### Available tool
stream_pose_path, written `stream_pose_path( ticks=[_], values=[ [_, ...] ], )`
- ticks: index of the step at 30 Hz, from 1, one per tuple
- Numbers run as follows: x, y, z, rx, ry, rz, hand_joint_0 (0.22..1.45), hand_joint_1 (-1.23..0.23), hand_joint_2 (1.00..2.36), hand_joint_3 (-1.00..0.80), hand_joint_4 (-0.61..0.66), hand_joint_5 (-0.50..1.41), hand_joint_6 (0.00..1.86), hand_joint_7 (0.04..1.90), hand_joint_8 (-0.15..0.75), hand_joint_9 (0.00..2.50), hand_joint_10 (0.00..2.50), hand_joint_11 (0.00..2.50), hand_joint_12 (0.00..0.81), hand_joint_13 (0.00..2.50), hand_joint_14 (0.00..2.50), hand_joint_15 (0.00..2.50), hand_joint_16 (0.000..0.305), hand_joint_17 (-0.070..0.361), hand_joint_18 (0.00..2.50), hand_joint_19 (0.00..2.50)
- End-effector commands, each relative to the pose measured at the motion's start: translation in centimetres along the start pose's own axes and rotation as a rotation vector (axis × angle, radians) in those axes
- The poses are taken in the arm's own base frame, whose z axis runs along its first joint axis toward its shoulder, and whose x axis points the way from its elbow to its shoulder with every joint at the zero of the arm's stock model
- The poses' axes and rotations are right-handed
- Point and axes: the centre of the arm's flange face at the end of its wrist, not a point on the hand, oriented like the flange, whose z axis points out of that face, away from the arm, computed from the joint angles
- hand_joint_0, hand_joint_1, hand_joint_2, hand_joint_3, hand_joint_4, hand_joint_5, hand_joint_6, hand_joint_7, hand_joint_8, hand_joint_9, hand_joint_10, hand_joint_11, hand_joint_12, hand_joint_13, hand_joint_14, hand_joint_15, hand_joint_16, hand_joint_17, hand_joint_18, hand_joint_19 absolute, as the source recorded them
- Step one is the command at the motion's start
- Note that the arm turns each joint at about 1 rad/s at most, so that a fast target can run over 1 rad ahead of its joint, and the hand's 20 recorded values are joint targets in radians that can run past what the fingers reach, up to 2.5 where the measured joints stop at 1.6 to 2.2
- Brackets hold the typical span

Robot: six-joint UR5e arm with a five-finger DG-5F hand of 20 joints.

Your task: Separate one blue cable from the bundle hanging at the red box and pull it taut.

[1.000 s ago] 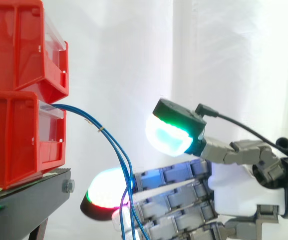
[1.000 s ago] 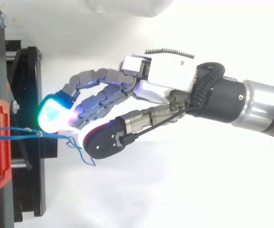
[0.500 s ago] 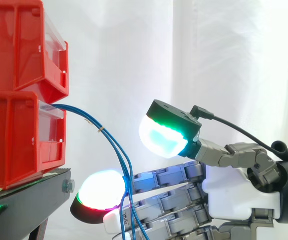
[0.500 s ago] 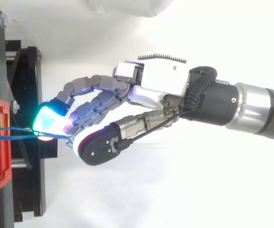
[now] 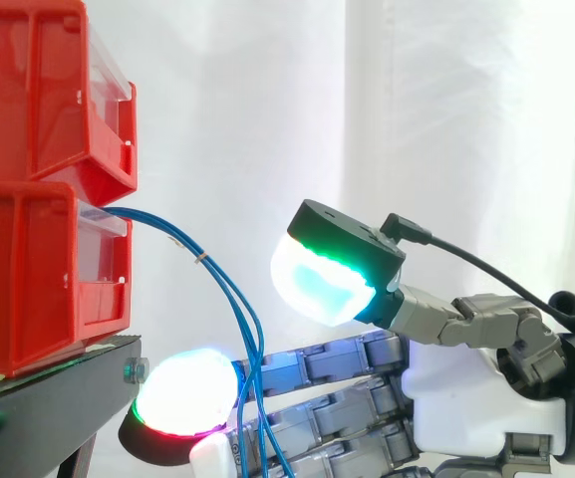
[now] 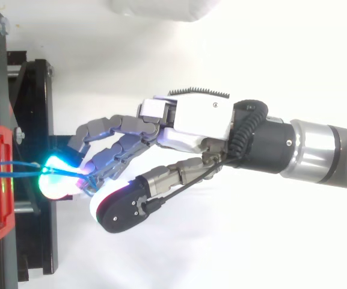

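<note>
Out of the box (image 5: pixel 38 269) the blue cables (image 5: pixel 229 289) droop, bundled just beside it. Our hand (image 5: pixel 466 398) has pushed closer to the box, straight fingers (image 5: pixel 337 363) reaching past the strands, thumb raised, gripping nothing. Separating, we judge, is just beginning.

No text, label, number or sign is showing legibly anywhere around the hand (image 6: pixel 203 120).
</note>
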Motion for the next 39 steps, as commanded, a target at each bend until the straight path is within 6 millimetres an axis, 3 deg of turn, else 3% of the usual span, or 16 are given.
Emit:
stream_pose_path(
  ticks=[1,30,39],
  values=[
    [0.1,0.0,0.0,-0.004,0.004,0.000,0.60,-0.67,1.00,-0.50,0.28,-0.18,0.50,0.81,0.305,0.72,0.01,0.34,0.309,0.79,0.01,0.35,0.035,0.078,0.76,0.40],
    [0.1,1.8,1.2,-0.048,0.014,-0.030,0.62,-0.66,1.00,-0.47,0.30,-0.16,0.50,0.88,0.311,0.78,0.01,0.39,0.318,0.92,0.02,0.45,0.033,0.075,0.79,0.42],
    [0.1,2.2,1.2,-0.049,0.015,-0.031,0.62,-0.66,1.00,-0.47,0.31,-0.16,0.50,0.91,0.313,0.85,0.01,0.52,0.323,0.94,0.02,0.47,0.033,0.074,0.79,0.42]
  ],
)
